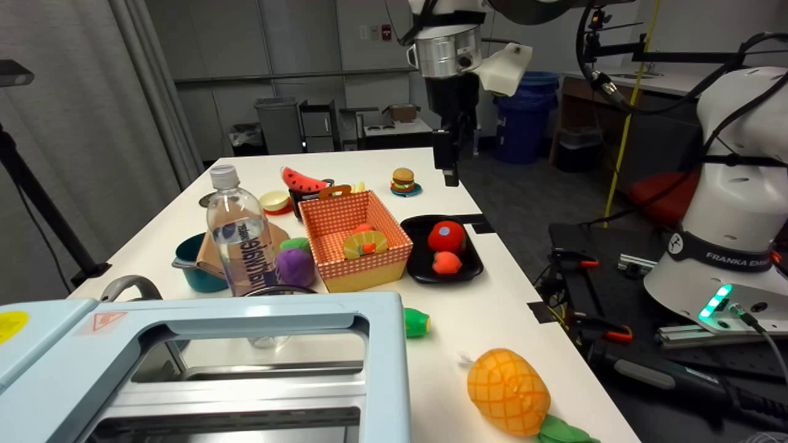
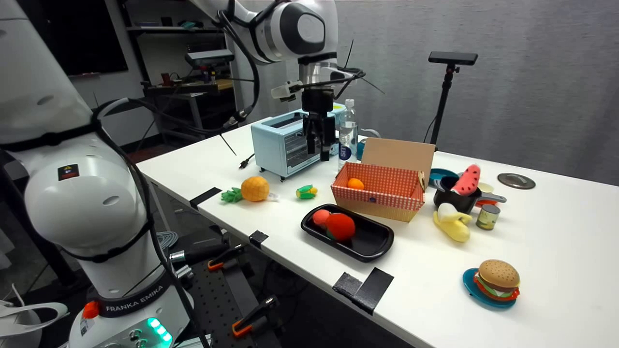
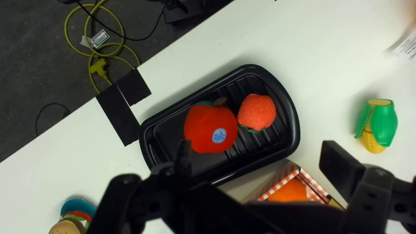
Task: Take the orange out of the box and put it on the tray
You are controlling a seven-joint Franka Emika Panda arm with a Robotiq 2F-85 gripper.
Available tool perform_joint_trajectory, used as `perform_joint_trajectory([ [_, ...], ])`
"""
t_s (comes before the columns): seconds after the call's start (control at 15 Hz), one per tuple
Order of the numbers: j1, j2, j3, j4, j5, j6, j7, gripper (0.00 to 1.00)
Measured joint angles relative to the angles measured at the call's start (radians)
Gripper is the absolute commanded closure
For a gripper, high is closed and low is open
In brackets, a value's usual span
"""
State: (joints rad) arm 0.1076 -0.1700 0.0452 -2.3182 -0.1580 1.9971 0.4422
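In the box [image 2: 387, 203], the orange [image 2: 355, 183]; on the tray [image 2: 375, 239], strawberry [image 3: 257, 111], perhaps apple [image 3: 209, 128]; pincer [image 2: 317, 154] wide.

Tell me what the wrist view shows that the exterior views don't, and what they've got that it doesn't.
Only the wrist view shows a yellow cable connector and a printed white tag near it. Only the exterior views show the pale blue toaster oven, the water bottle and the watermelon slice. All three share the open gripper, the black tray holding the toy apple and strawberry, the orange in the checked basket, the toy corn and the toy hamburger.
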Motion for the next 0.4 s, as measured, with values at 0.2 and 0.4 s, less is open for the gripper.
perform_joint_trajectory([
  [0.2, 0.000, 0.000, 0.000, -0.001, 0.010, 0.000, 0.000, 0.00],
  [0.4, 0.000, 0.000, 0.000, -0.002, 0.010, 0.000, 0.000, 0.00],
])
